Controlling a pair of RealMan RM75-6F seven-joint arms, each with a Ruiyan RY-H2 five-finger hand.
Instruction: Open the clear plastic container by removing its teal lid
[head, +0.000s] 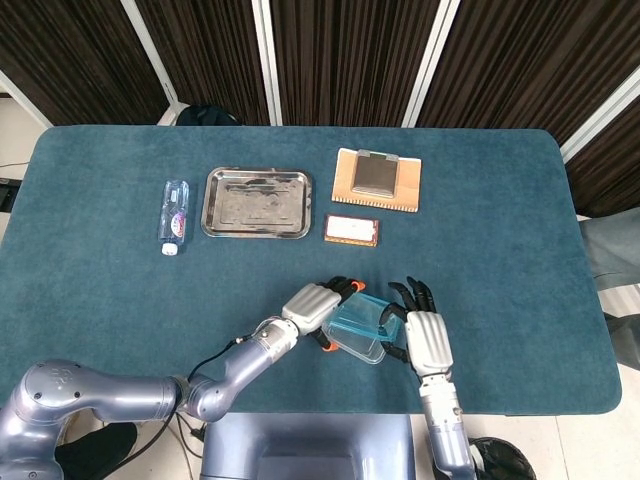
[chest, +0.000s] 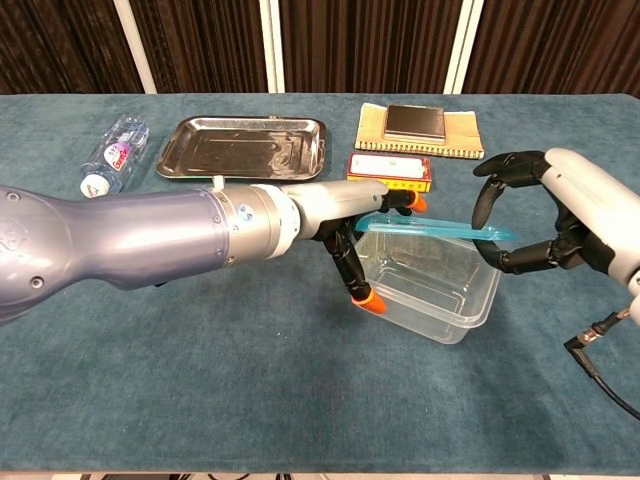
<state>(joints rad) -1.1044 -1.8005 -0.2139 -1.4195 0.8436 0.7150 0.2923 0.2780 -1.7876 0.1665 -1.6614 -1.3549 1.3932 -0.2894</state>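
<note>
The clear plastic container (chest: 430, 295) (head: 356, 340) stands on the blue table near its front edge. My left hand (chest: 345, 228) (head: 314, 305) is open at the container's left end, with one orange-tipped finger (chest: 364, 299) down its outside. The teal lid (chest: 430, 230) (head: 366, 312) hangs tilted just above the container, clear of its rim. My right hand (chest: 560, 215) (head: 424, 338) pinches the lid's right end, fingers curled over it and the thumb beneath. The container looks empty inside.
Further back lie a water bottle (head: 174, 215), a steel tray (head: 257, 202), a tan notebook (head: 377, 179) with a dark pad on it, and a small red-edged box (head: 351, 229). A black cable (chest: 600, 365) trails by my right wrist.
</note>
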